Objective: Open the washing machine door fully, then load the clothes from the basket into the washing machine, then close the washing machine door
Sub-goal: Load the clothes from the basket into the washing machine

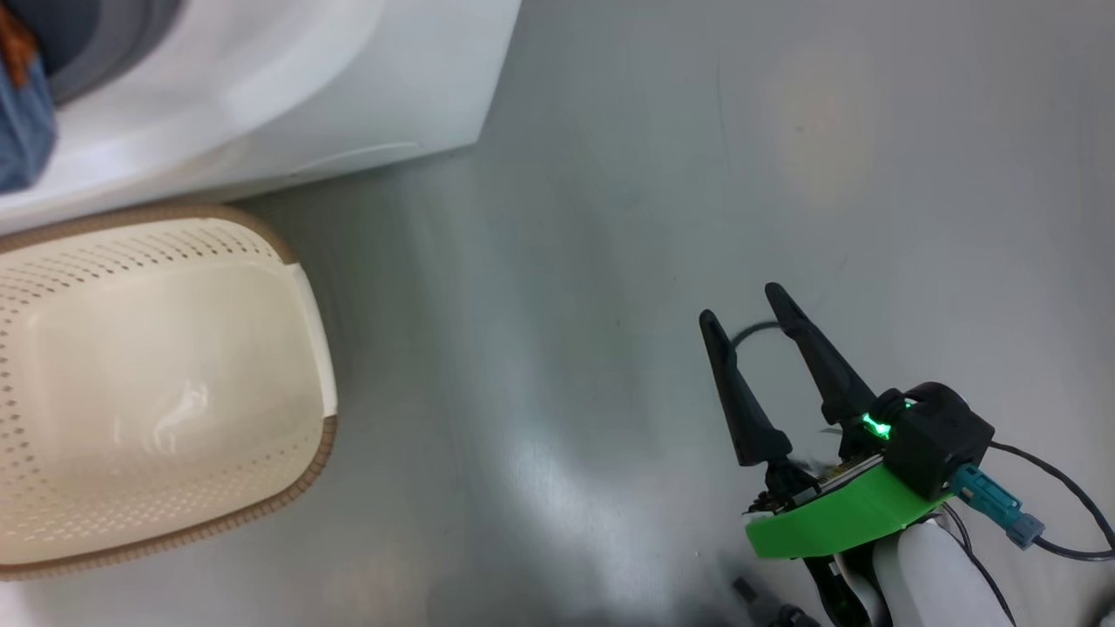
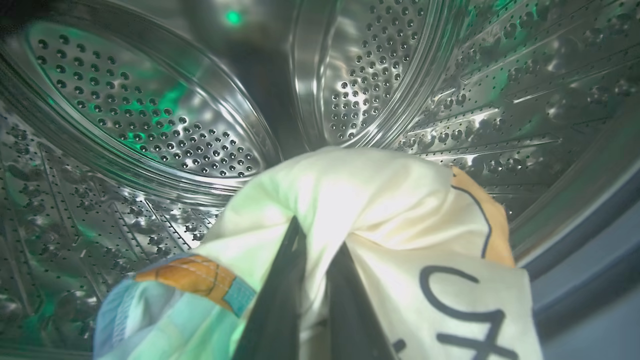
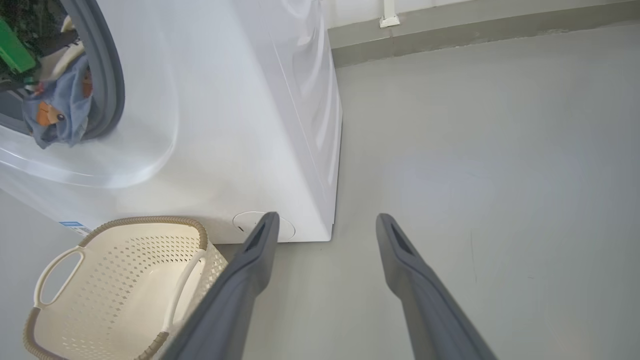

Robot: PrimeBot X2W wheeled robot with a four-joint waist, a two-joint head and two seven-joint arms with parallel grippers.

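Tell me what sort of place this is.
Likely a laundry or utility room: a white front-loading washing machine, a cream basket beside it on bare grey floor, and clothes in its steel drum.

Laundry area: white washing machine [image 3: 240, 125] on bare grey floor [image 3: 475, 150].

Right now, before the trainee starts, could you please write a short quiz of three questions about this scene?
1. True or false: the cream perforated plastic basket holds no clothes.
2. Where does the left claw grip the cream lettered garment? A) at the perforated steel drum; B) in the basket; C) in a cardboard box.
3. Fill in: above the grey floor, the right claw is ____ (open or shut).
Key: 1 true; 2 A; 3 open.
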